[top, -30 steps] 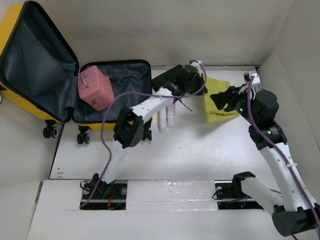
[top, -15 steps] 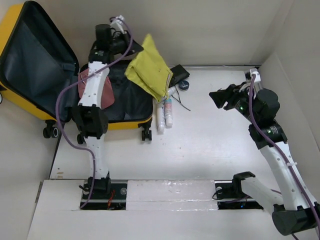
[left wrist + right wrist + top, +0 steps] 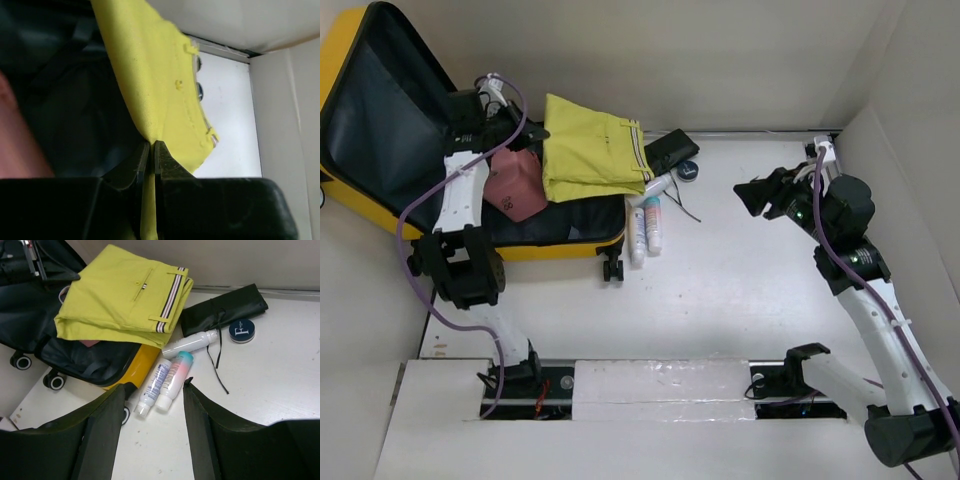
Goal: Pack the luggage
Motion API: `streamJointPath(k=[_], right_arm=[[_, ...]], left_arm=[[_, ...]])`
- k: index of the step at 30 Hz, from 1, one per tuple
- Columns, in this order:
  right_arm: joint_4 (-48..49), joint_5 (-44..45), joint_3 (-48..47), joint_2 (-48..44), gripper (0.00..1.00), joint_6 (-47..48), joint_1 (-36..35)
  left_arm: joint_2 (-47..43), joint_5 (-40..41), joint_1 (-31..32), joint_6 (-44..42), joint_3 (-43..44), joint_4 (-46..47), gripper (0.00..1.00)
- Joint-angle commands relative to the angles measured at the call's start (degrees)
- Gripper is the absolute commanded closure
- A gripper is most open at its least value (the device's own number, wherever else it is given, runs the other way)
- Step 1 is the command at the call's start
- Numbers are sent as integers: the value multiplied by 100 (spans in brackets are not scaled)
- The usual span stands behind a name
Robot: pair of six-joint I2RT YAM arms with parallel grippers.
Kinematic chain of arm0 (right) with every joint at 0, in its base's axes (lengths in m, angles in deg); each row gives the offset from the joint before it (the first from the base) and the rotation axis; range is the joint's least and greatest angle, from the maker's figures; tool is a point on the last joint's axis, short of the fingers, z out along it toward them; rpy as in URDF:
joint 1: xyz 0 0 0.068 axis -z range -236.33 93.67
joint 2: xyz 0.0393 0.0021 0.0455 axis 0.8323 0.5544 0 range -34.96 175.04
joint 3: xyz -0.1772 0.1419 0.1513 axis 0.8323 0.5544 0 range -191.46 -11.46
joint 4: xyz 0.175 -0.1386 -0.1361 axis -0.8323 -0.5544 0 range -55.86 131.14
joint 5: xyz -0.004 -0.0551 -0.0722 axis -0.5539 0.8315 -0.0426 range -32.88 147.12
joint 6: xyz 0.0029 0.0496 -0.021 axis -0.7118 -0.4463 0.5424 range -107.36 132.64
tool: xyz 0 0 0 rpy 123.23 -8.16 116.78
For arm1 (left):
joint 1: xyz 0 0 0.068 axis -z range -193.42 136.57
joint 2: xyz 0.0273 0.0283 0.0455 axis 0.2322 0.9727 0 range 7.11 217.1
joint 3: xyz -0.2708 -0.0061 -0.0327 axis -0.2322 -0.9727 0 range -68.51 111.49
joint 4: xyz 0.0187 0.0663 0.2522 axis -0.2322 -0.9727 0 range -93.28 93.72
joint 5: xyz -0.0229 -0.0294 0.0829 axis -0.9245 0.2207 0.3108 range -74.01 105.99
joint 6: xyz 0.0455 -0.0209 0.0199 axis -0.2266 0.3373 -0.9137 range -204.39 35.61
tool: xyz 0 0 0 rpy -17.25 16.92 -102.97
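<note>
Yellow garment (image 3: 590, 150): likely soft, light; draped over luggage (image 3: 560, 248) rim. Left tool (image 3: 151, 145) pinches its edge; right tool (image 3: 152, 387) agape, empty.

Yellow garment (image 3: 590, 150) + pink case (image 3: 515, 190) crowd luggage (image 3: 390, 130); table (image 3: 740, 290) rt of bottles (image 3: 642, 225) prob. open.

top external: fixed high behind the arm bases, looking down on the whole table (image 3: 740, 290) | left wrist: pressed close against the yellow garment (image 3: 160, 85) | right wrist: farther back, tilted down | all three share yellow garment and luggage (image 3: 380, 120)
</note>
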Motion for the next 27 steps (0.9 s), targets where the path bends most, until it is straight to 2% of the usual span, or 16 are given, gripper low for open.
streamJointPath(k=[1, 4, 9, 20, 23, 26, 27], right_arm=[[367, -63, 1, -86, 44, 37, -45], [367, -116, 1, -86, 44, 37, -98], [367, -116, 53, -86, 44, 37, -98], [367, -54, 106, -147, 43, 37, -151], [367, -54, 106, -95, 43, 37, -212], [367, -54, 106, -42, 43, 90, -274], [367, 7, 106, 19, 43, 90, -326]], left_arm=[[-690, 130, -480, -282, -243, 243, 100], [-813, 691, -551, -634, -243, -144, 100], [-866, 1473, -665, -635, -524, -146, 100], [-778, 2055, -665, -627, -515, -251, 100], [-778, 2108, -665, -565, -445, -366, 78], [-1119, 2239, -595, -389, -586, -234, 63], [-1234, 2423, -508, -388, -490, -234, 53]])
